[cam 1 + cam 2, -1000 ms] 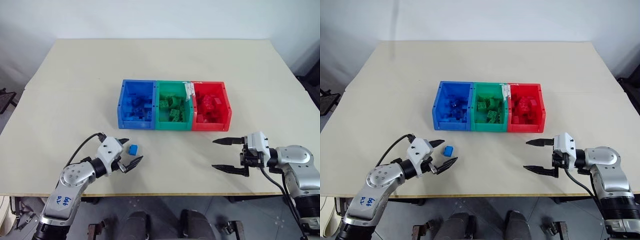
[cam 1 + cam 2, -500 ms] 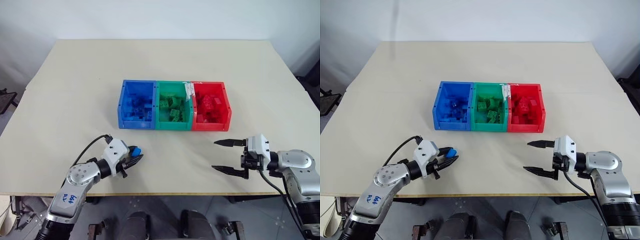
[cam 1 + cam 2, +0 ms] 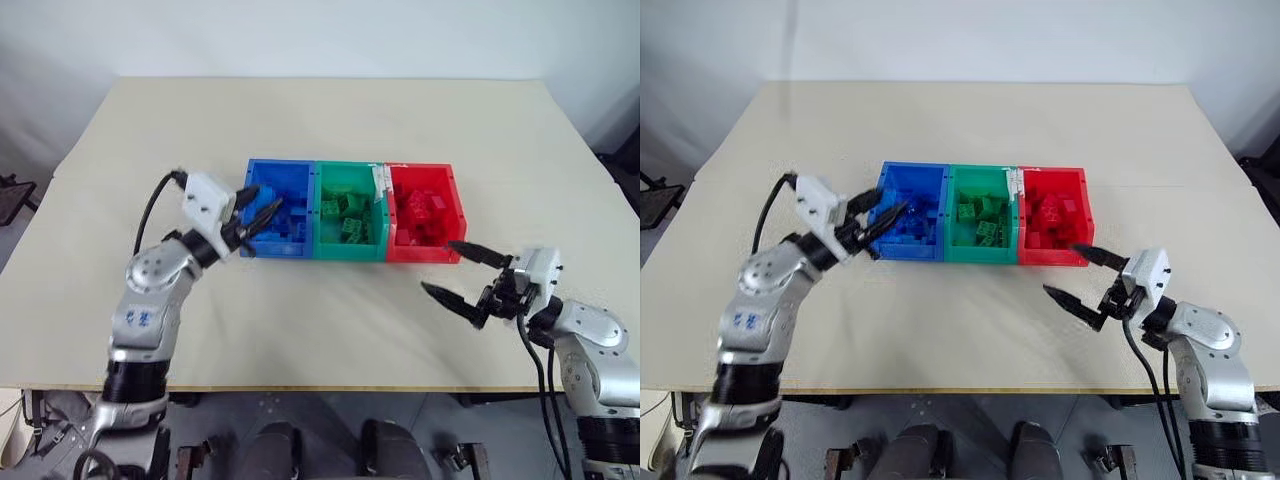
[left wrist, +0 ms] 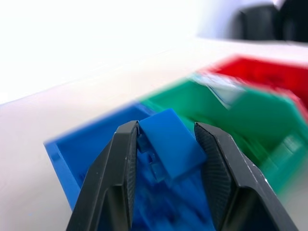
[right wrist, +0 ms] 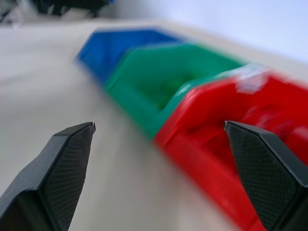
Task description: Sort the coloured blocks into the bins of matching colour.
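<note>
Partly hidden blue block (image 4: pixel 169 143) — pinched in left gripper (image 4: pixel 166 144), underside unseen

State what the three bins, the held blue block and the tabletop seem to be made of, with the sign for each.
Bins: moulded plastic, by their smooth, evenly coloured walls. Blue block between the left gripper's fingers: hard plastic, with flat faces and crisp edges. Table: probably matte beige laminate or painted board; an even surface without gloss.

Even, bright overhead light; soft shadows on the desk (image 3: pixel 330 130). Wrist views blurred: bins (image 5: pixel 192 96) smeared, background overexposed white, pincer fingers (image 4: pixel 115 178) sharp.
</note>
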